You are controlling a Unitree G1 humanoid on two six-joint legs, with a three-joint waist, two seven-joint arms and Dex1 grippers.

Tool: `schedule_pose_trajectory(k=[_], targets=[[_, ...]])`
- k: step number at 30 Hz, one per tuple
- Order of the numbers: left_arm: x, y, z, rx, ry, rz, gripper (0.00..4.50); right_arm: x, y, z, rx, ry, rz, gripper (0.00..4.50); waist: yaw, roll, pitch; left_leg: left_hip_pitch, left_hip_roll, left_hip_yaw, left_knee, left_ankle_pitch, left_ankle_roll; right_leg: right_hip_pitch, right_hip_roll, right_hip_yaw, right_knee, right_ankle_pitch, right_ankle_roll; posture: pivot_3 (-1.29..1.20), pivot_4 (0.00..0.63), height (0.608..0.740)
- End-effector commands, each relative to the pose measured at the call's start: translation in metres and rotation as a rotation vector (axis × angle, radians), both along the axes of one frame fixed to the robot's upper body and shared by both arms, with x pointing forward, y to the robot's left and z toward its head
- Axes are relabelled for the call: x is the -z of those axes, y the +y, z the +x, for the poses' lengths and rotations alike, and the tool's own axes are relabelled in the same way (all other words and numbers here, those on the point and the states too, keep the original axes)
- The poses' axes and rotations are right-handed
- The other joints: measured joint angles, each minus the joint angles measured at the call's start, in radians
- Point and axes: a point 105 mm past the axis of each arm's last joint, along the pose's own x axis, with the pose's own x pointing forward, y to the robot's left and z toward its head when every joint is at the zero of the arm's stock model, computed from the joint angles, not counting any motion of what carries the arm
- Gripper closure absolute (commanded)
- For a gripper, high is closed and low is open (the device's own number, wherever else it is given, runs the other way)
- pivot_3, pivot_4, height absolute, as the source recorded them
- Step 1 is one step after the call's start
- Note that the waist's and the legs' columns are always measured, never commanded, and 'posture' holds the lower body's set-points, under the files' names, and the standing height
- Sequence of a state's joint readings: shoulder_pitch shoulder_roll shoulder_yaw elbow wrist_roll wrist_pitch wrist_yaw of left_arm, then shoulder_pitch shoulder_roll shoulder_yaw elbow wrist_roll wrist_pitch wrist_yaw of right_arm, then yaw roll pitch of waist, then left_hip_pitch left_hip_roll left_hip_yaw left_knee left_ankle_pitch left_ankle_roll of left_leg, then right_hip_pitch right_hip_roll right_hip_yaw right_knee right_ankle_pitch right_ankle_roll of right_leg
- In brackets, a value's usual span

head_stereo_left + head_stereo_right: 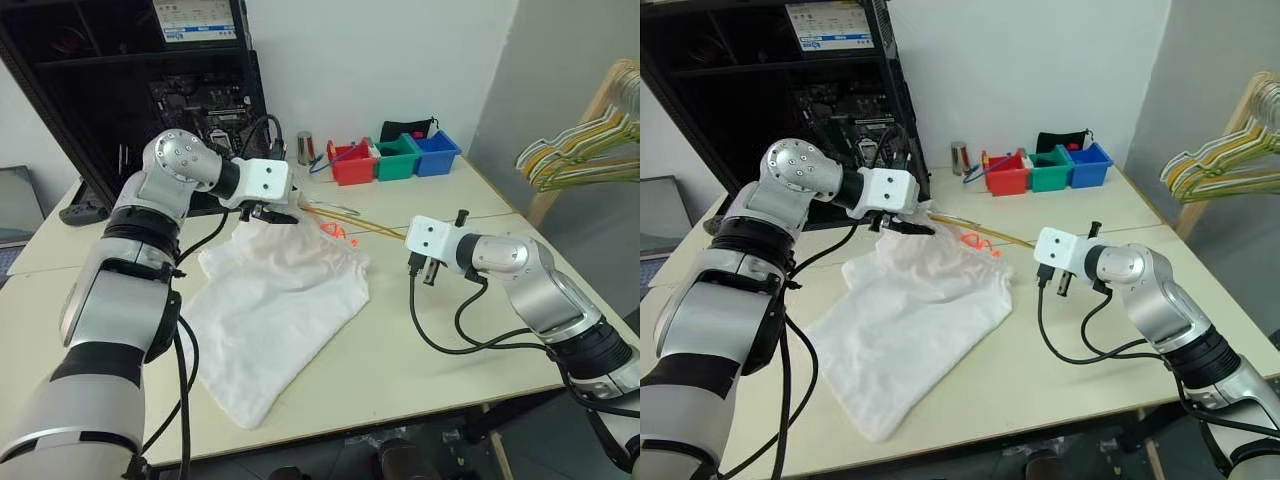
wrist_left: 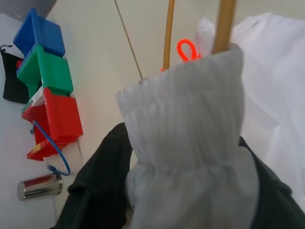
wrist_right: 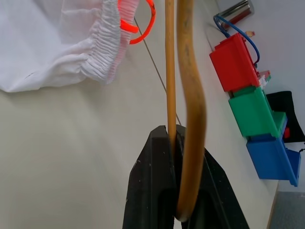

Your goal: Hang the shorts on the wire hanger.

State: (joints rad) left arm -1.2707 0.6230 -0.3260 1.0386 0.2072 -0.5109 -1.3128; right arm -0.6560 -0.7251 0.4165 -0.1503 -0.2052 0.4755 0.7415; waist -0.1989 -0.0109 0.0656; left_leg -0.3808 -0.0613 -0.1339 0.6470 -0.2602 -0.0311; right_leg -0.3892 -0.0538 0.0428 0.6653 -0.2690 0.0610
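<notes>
While the right end effector (image 3: 177,167) pinches the wire hanger (image 3: 190,95), the shorts (image 1: 275,310) cover the cream table (image 1: 440,360).

The pale cream worktop (image 1: 430,360), made of two tabletops joined at a seam, carries a large white wrinkled thin-fabric shorts (image 1: 270,320), spread flat across its middle with one corner reaching almost to the near edge. Along the far edge stand three small open plastic bins in a row, touching: red (image 1: 352,163), green (image 1: 398,158) and blue (image 1: 437,153). A short shiny metal cylinder (image 1: 305,147) stands upright just beside the red bin. A black cloth pouch (image 1: 405,129) sits behind the bins. A black game controller (image 1: 82,211) lies near the far left corner.
</notes>
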Motion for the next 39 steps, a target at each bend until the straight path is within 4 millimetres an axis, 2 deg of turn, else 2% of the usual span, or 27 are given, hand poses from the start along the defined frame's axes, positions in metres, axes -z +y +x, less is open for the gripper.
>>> schedule_pose_trajectory(k=[1,7,15,16,18,23,28,33,36,39], targets=[[-0.004,0.003,0.004,-0.013,-0.064,0.03,3.13,-0.02,0.011,-0.002,-0.049,-0.085,0.003,4.5,-0.004,0.0,0.0,0.0,0.0,0.0,0.0,0.0,0.0,0.0,0.0,0.0,0.0,0.0,0.0,-0.21,0.0,0.74],[-0.008,0.002,0.008,-0.033,-0.077,0.007,4.46,-0.023,0.011,0.0,-0.05,-0.096,-0.008,4.5,-0.016,0.0,0.0,0.0,0.0,0.0,0.0,0.0,0.0,0.0,0.0,0.0,0.001,0.0,0.0,-0.21,0.0,0.74],[-0.007,-0.004,0.008,-0.036,-0.058,-0.056,4.49,-0.019,0.013,-0.003,-0.07,-0.074,-0.012,4.5,-0.022,0.0,0.0,0.0,-0.001,-0.001,0.001,0.0,0.0,0.0,0.0,0.0,0.002,0.0,0.0,-0.21,0.0,0.74],[-0.006,-0.004,0.008,-0.036,-0.053,-0.055,4.5,-0.019,0.013,-0.002,-0.069,-0.073,-0.009,3.99,-0.023,0.0,0.0,0.0,-0.001,-0.001,0.001,0.0,0.0,0.0,0.0,0.0,0.002,0.0,0.0,-0.21,0.0,0.74],[-0.003,-0.003,0.006,-0.029,-0.039,-0.045,4.5,-0.018,0.013,-0.003,-0.071,-0.062,-0.005,3.7,-0.023,0.0,0.0,0.0,-0.001,-0.001,0.002,0.0,0.0,0.0,0.0,0.0,0.003,0.0,0.0,-0.21,0.0,0.74],[0.0,-0.003,0.002,-0.022,0.004,-0.073,4.5,-0.021,0.007,-0.002,-0.068,-0.058,-0.015,2.5,-0.024,0.0,0.0,0.001,-0.001,-0.001,0.004,0.0,0.0,0.0,0.0,0.0,0.008,0.0,0.0,-0.21,0.0,0.74],[0.01,0.008,-0.002,-0.018,-0.005,-0.014,4.5,-0.034,-0.015,-0.005,-0.049,-0.056,-0.055,1.22,-0.023,0.0,0.0,0.0,-0.001,-0.002,0.009,0.0,0.0,0.0,0.0,-0.001,0.011,0.0,0.001,-0.22,0.0,0.74],[0.02,0.009,-0.007,-0.001,-0.005,0.001,4.5,-0.046,-0.031,-0.006,-0.022,-0.07,-0.085,0.12,-0.023,0.0,0.0,0.0,-0.001,-0.002,0.012,0.0,0.001,0.0,-0.001,0.0,0.012,0.0,0.001,-0.22,0.0,0.74],[0.023,0.012,-0.01,-0.022,0.023,-0.049,4.5,-0.038,-0.048,-0.021,-0.037,0.028,-0.108,0.02,-0.022,0.0,-0.001,-0.001,-0.001,-0.001,0.013,0.0,0.001,0.0,-0.001,0.0,0.012,0.0,0.001,-0.23,0.0,0.74],[0.021,0.024,-0.015,-0.084,0.096,-0.151,4.5,-0.005,-0.063,-0.049,-0.003,0.352,0.094,0.02,-0.021,-0.001,-0.001,-0.002,-0.001,-0.002,0.013,0.0,0.001,0.001,-0.001,-0.001,0.012,-0.001,0.002,-0.23,0.0,0.74]])
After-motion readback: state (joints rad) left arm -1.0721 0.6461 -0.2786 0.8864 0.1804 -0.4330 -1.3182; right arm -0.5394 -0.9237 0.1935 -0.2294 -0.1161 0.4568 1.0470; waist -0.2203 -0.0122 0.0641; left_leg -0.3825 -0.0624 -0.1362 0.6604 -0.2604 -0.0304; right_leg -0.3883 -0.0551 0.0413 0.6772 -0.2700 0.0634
